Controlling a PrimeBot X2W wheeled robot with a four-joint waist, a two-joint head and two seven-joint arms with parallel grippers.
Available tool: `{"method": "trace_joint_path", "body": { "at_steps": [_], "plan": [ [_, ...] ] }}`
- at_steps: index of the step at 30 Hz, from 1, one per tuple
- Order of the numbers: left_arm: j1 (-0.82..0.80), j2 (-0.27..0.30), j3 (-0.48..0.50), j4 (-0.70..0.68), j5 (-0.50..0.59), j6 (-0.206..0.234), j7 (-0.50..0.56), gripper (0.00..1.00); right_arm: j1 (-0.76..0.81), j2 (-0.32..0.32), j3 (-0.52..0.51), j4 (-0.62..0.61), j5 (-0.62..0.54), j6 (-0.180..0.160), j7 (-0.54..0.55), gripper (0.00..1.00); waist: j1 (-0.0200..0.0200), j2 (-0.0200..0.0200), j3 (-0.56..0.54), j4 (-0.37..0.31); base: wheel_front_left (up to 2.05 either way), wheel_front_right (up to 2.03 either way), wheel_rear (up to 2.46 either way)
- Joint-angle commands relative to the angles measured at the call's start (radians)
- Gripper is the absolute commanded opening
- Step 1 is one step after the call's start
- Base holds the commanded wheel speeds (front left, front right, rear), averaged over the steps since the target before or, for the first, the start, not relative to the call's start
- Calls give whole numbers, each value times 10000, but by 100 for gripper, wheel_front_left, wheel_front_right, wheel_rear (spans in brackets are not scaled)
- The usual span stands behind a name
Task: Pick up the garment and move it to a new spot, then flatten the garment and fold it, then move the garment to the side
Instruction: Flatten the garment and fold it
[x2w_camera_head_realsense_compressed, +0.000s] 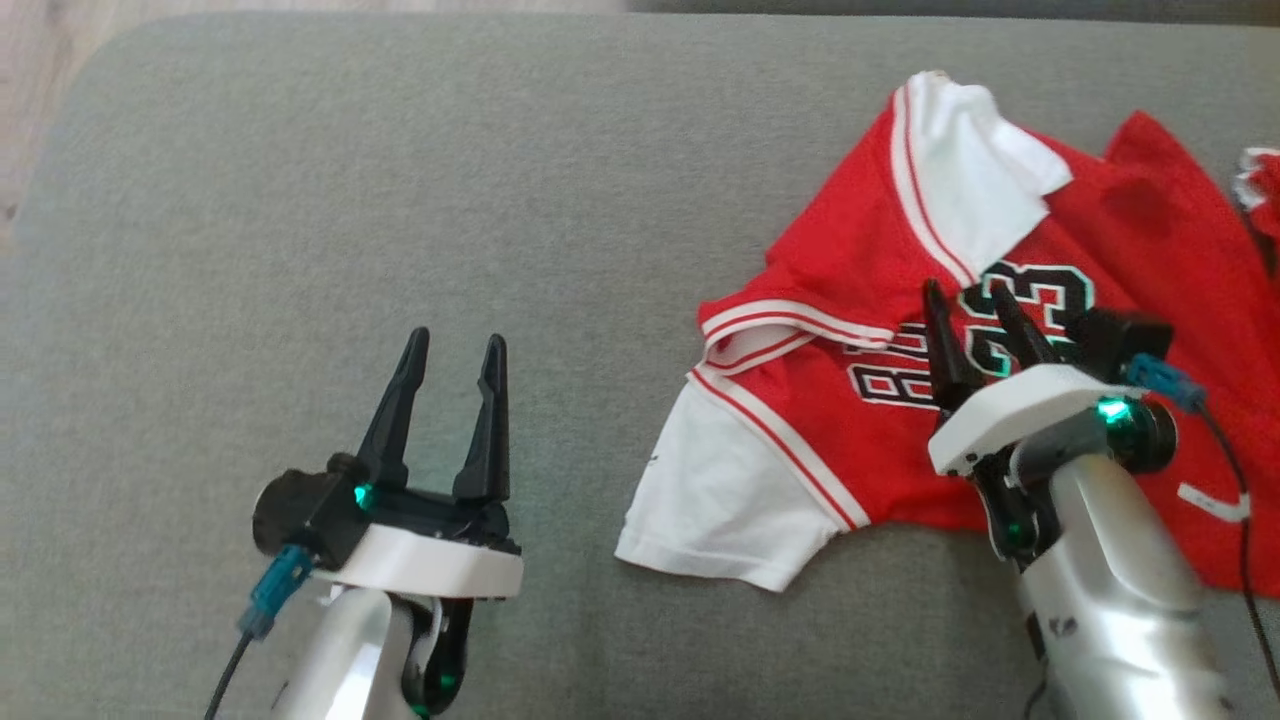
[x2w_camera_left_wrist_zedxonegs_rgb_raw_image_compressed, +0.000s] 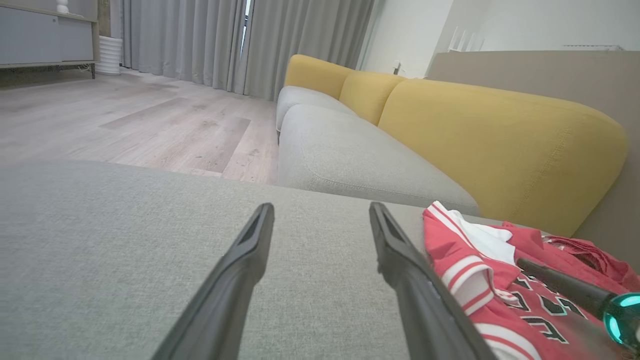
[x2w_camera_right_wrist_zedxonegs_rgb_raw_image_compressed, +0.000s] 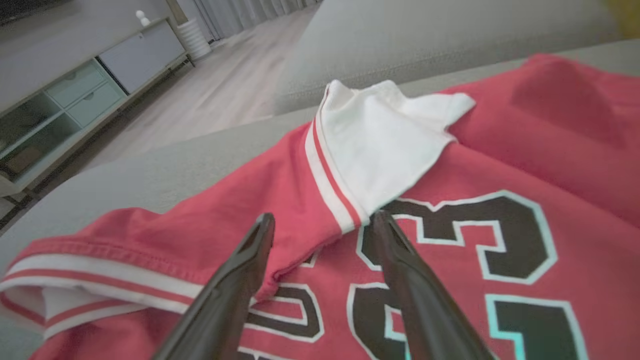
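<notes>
Left claw (x2w_camera_head_realsense_compressed: 457, 340) wide open, empty, over cushion (x2w_camera_head_realsense_compressed: 300, 200); right claw (x2w_camera_head_realsense_compressed: 965, 290) wide open, empty, over garment (x2w_camera_head_realsense_compressed: 850, 250).

home living room: sofa (x2w_camera_left_wrist_zedxonegs_rgb_raw_image_compressed: 450, 130), curtains (x2w_camera_left_wrist_zedxonegs_rgb_raw_image_compressed: 210, 40), sideboard (x2w_camera_right_wrist_zedxonegs_rgb_raw_image_compressed: 100, 70)

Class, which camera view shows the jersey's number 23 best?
The right wrist view: the number 23 is close and large, though the right pincer crosses one digit. The head view shows it small, partly behind that pincer; the left wrist view gives skewed lettering at a low angle.
</notes>
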Motion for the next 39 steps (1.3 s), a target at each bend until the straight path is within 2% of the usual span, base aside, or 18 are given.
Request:
{"method": "trace_joint_path", "body": {
  "at_steps": [1, 8, 12, 13, 14, 15, 23, 27, 33, 39],
  "plan": [
    [-349, 70, 200, -234, -118, 41, -80, 100, -409, -16, 129, 53, 133, -7, 35, 100, -1, 0, 137, 201, 0, 0, 0],
    [-391, 70, 163, -191, -176, 96, -80, 100, -1181, -16, -201, 1495, 265, -7, -222, 100, -1, 0, 187, 460, 0, 0, 0],
    [-370, 70, 162, -173, -169, 104, -80, 100, -1451, -16, 11, 1939, 558, -7, -503, 100, -1, 0, 194, 482, 0, 0, 0],
    [-372, 70, 163, -166, -167, 107, -80, 100, -1517, -16, 76, 2024, 608, -7, -590, 74, -1, 0, 200, 476, 0, 0, 0],
    [-378, 70, 162, -163, -166, 109, -80, 100, -1591, -16, 125, 2109, 670, -7, -673, 20, -1, 0, 208, 470, 0, 0, 0],
    [-388, 70, 156, -160, -167, 111, -80, 100, -1666, -16, 179, 2179, 674, -7, -791, 0, -1, 0, 216, 462, 0, 0, 0],
    [-447, 70, 11, -145, -241, 124, -80, 100, -2234, -16, 763, 2079, 799, -7, -1357, 0, -1, 0, 240, 542, 0, 0, 0],
    [-483, 70, -151, -139, -382, 142, -80, 100, -2849, -16, 1115, 1778, 886, -7, -1173, 0, -1, 0, 310, 793, 0, 0, 0],
    [-578, 70, -563, -147, -694, 182, -80, 100, -4480, -27, 762, 1866, 647, -7, -441, 0, -1, 0, 535, 1560, 0, 0, 0],
    [-632, 70, -1048, -147, -1061, 283, -80, 100, -6209, -221, 18, 2855, -41, -7, -130, 0, -1, 0, 734, 2531, 0, 0, 0]
  ]
}}
